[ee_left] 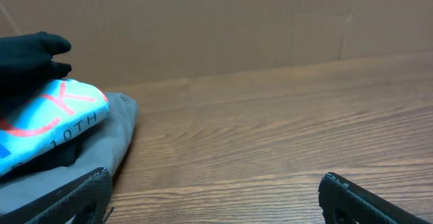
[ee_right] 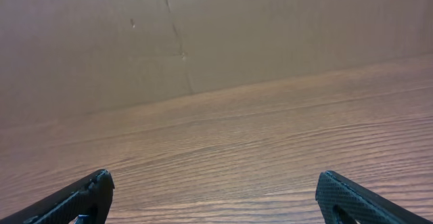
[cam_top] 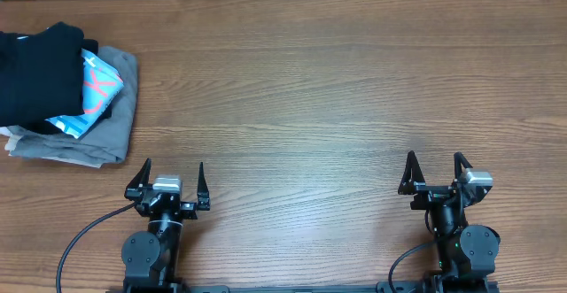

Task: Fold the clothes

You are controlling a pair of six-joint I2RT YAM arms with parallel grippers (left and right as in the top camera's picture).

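Observation:
A pile of clothes lies at the table's far left: a grey garment (cam_top: 106, 125) at the bottom, a light blue one with red print (cam_top: 93, 94) on it, and a black one (cam_top: 35, 72) on top. The left wrist view shows the same pile, grey (ee_left: 111, 139), blue (ee_left: 51, 119) and black (ee_left: 30, 61). My left gripper (cam_top: 174, 173) is open and empty at the front, to the right of the pile and apart from it. My right gripper (cam_top: 435, 161) is open and empty at the front right, over bare wood.
The wooden table (cam_top: 310, 80) stretches between the pile and both grippers. A brown cardboard wall (ee_right: 216, 28) stands behind the table's far edge. Black cables (cam_top: 84, 235) run from the arm bases at the front edge.

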